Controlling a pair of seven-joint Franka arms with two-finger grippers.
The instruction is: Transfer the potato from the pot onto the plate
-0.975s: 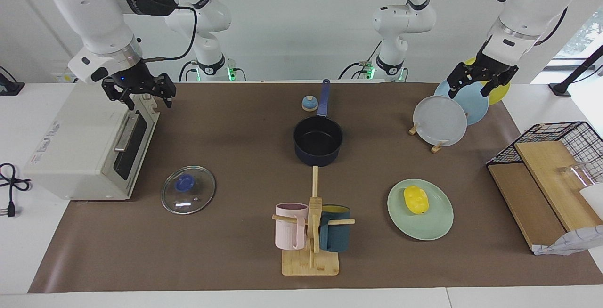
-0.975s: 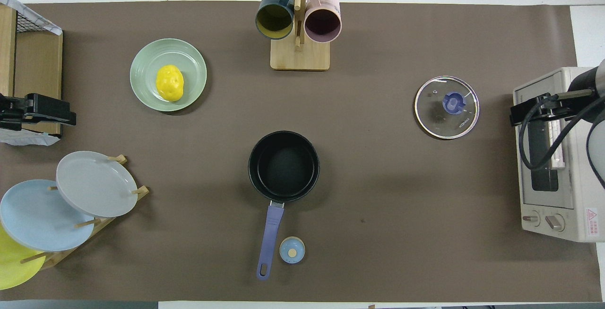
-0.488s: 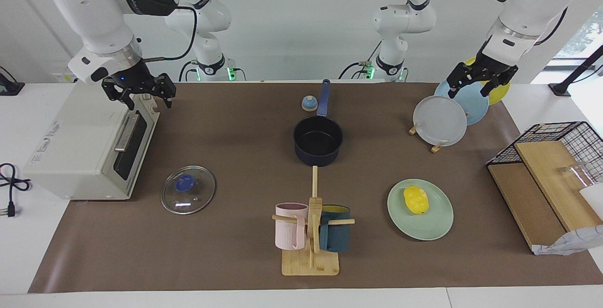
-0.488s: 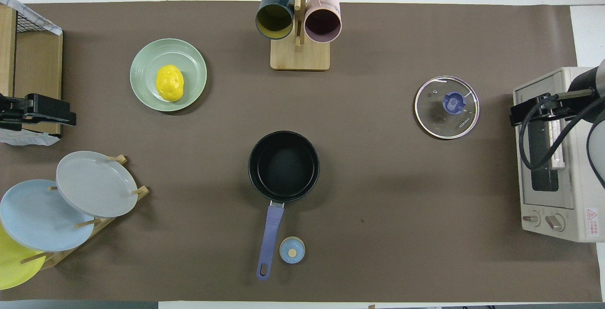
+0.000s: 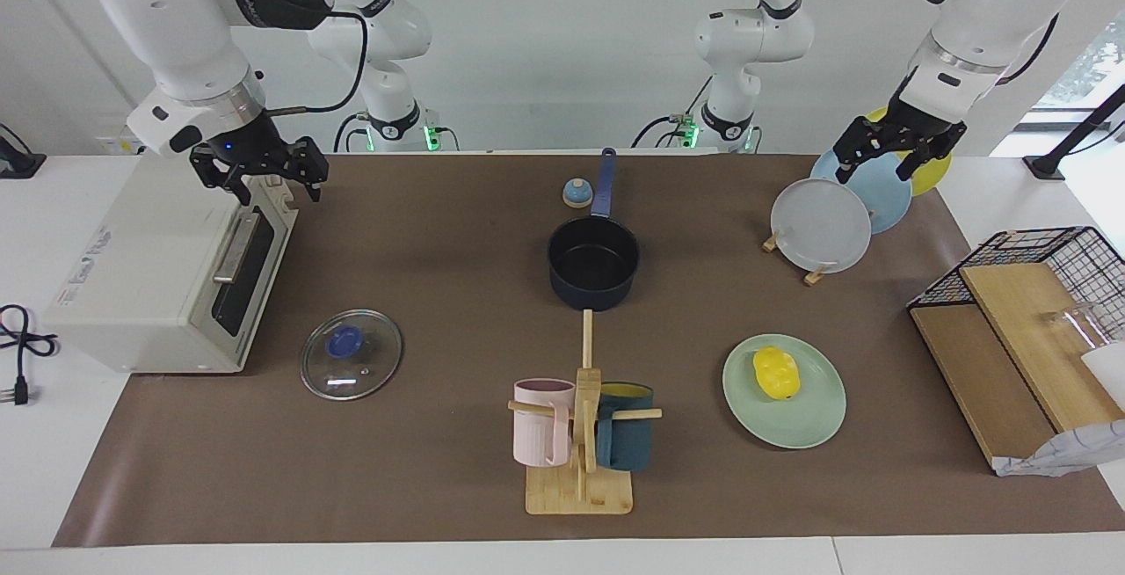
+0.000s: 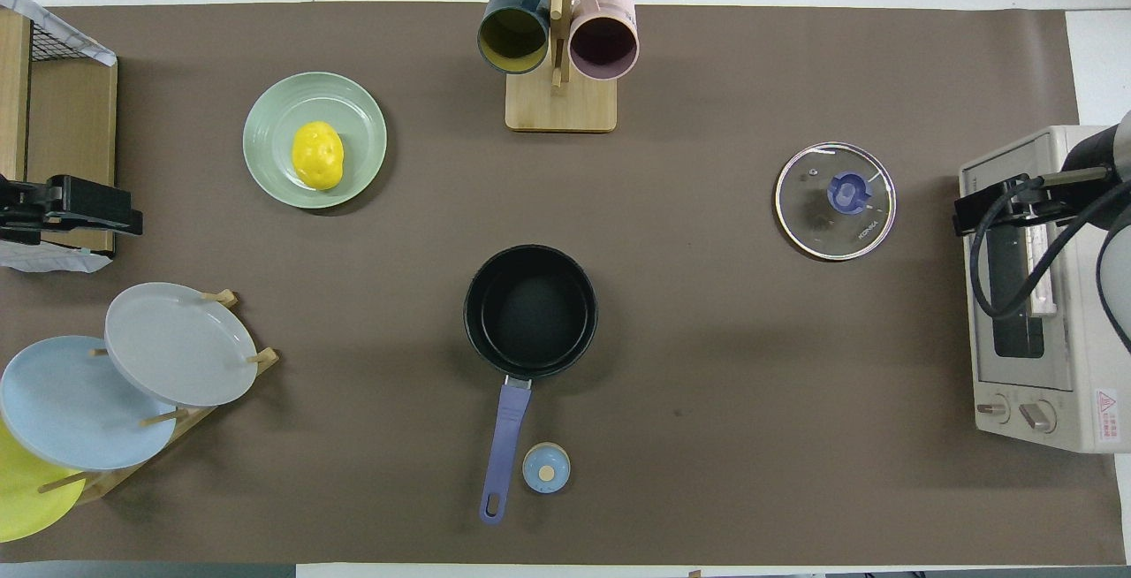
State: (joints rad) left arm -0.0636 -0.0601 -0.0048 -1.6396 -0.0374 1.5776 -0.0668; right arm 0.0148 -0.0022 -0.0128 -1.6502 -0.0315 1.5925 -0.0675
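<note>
The yellow potato point(image 5: 776, 373) point(image 6: 317, 155) lies on the mint-green plate point(image 5: 813, 421) point(image 6: 265, 118), toward the left arm's end of the table. In the middle of the table stands the navy pot point(image 5: 593, 272) point(image 6: 530, 310), its black inside empty and its blue handle pointing toward the robots. My left gripper point(image 5: 873, 172) point(image 6: 124, 216) hangs open in the air near the plate rack, holding nothing. My right gripper point(image 5: 277, 188) point(image 6: 963, 211) hangs open over the toaster oven, also holding nothing. Both arms wait.
A glass lid point(image 5: 352, 353) lies beside the toaster oven point(image 5: 158, 276). A mug stand point(image 5: 580, 434) with a pink and a teal mug stands farther from the robots than the pot. The plate rack point(image 5: 822, 228), a small blue bell point(image 5: 577, 193) and a wire basket point(image 5: 1046, 276) are also on the table.
</note>
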